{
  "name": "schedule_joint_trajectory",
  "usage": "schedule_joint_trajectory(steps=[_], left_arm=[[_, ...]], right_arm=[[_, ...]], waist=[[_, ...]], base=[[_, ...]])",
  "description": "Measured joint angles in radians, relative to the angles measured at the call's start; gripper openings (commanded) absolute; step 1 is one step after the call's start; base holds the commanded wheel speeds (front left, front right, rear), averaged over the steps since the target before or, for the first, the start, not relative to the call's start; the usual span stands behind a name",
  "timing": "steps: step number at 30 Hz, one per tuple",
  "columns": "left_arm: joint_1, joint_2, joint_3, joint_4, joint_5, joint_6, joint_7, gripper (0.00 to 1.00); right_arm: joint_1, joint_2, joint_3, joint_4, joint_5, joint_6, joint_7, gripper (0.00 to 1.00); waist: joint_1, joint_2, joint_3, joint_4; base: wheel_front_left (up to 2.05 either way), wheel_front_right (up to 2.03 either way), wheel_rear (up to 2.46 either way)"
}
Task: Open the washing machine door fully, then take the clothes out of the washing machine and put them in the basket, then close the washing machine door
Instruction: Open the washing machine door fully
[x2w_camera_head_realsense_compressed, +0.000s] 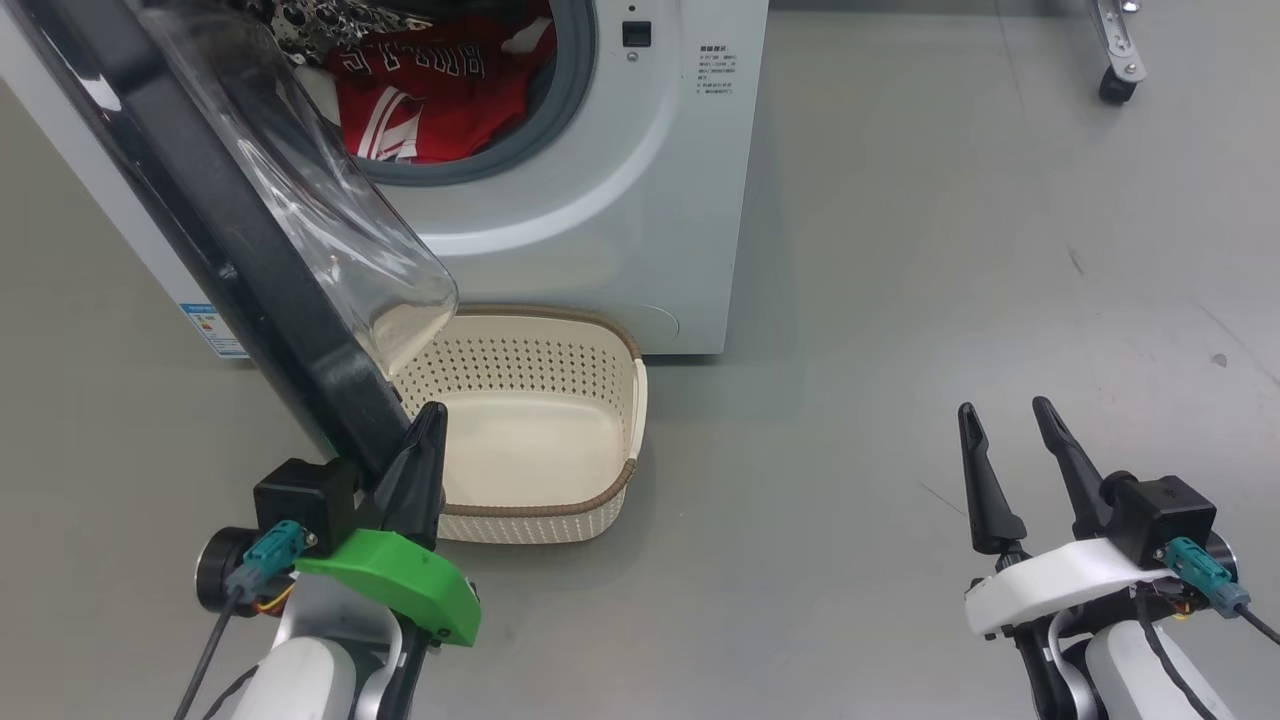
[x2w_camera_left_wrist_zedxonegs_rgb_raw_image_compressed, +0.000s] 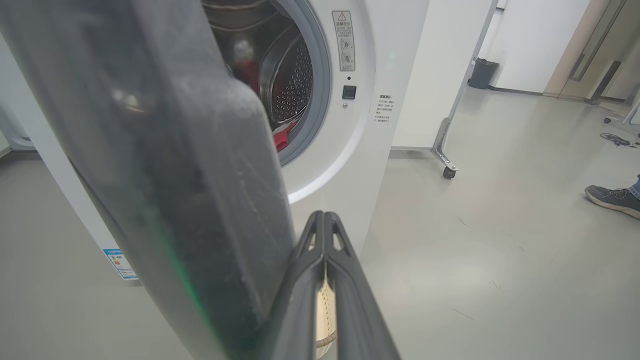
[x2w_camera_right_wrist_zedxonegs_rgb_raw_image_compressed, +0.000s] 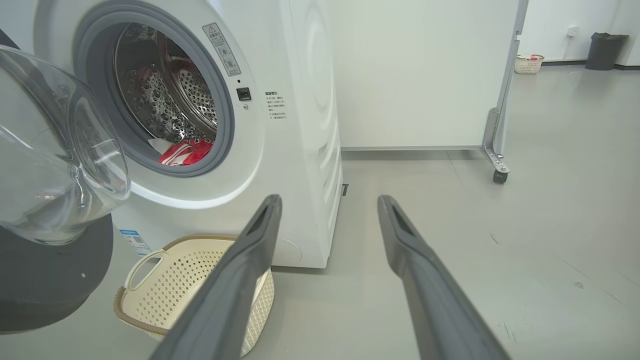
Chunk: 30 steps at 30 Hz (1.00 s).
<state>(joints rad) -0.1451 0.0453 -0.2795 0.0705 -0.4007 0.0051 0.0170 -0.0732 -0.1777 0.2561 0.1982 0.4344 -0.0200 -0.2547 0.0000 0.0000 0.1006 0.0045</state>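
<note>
Left hand (x2w_camera_head_realsense_compressed: 431, 412), fingers pressed together, sits at the lower edge of the washing machine door (x2w_camera_head_realsense_compressed: 230, 230), while the spread right hand (x2w_camera_head_realsense_compressed: 1002, 408) hovers over open floor (x2w_camera_head_realsense_compressed: 850, 300) well right of that door.

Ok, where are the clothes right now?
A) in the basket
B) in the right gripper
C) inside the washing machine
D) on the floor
C: the red clothes lie inside the washing machine, and the basket on the floor in front of it holds nothing.
</note>
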Motion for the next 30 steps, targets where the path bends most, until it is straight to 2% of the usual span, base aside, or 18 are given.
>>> schedule_joint_trajectory(steps=[9, 30], left_arm=[[-0.014, -0.004, 0.006, 0.027, 0.0, 0.005, -0.011, 0.0], [-0.02, -0.014, -0.002, 0.087, -0.005, 0.007, -0.065, 0.0]], right_arm=[[0.0, 0.007, -0.016, -0.004, -0.008, 0.002, 0.0, 1.0], [0.002, 0.013, -0.051, 0.008, -0.022, 0.019, 0.0, 1.0]], waist=[[0.0, 0.0, 0.031, 0.004], [0.0, 0.0, 0.001, 0.116]], base=[[0.0, 0.0, 0.0], [0.0, 0.0, 0.0]])
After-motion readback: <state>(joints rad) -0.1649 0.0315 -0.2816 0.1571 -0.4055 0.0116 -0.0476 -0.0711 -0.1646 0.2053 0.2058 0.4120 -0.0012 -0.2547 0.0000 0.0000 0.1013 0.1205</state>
